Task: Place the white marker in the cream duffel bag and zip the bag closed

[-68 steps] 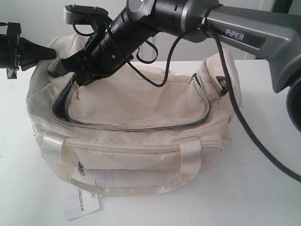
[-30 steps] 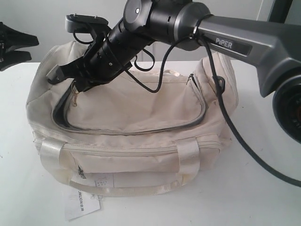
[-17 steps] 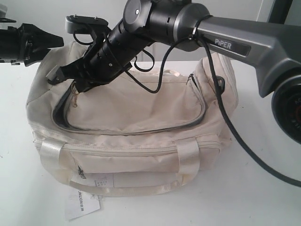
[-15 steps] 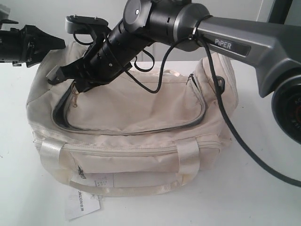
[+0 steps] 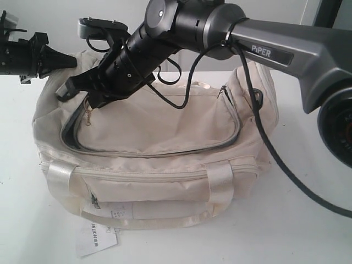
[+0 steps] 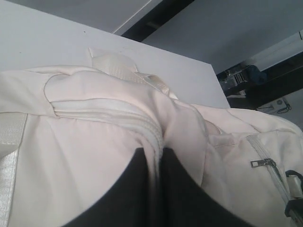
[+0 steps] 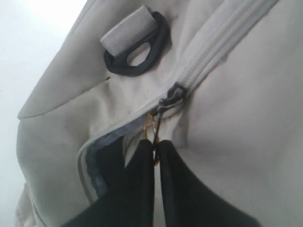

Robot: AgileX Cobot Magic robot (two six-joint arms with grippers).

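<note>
Robot lab: white table [image 5: 300,242], PiPER-labelled arm [image 5: 286,47], plain wall [image 5: 49,16].

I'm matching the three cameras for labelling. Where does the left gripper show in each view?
Exterior view: the left gripper is at the upper left, with its tips at the left end of the cream duffel bag.
Left wrist view: bottom middle, with its dark fingers pinching a fold of the bag.
Right wrist view: not in it.
Shared landmark: the bag's cream fabric fills all three views.
</note>
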